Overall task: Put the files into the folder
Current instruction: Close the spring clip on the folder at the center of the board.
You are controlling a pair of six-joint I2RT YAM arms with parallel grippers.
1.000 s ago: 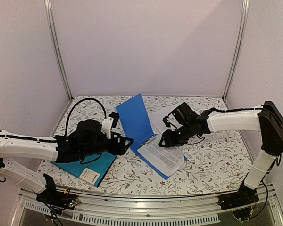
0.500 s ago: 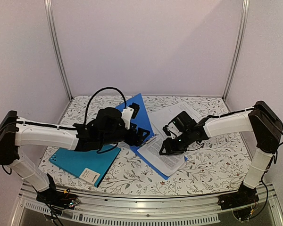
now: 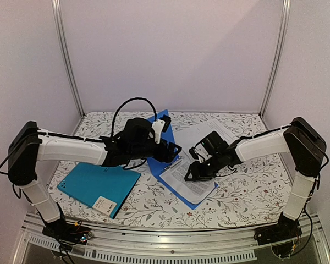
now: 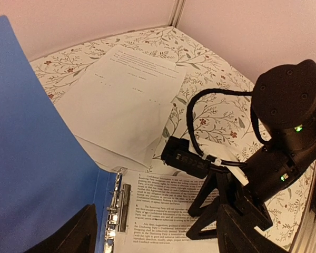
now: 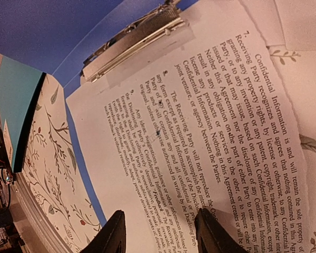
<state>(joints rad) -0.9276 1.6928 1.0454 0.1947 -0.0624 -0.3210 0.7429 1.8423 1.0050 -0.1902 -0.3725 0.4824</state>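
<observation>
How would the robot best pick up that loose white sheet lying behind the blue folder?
Probably by its free right edge, coming from the right: the loose sheet lies flat on the table, and the raised blue cover blocks its left side.

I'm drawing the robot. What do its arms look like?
White shells, black joints on the left arm and right arm. The left tool and right tool are black. A black cable loops over the left arm; green lights dot the right wrist.
</observation>
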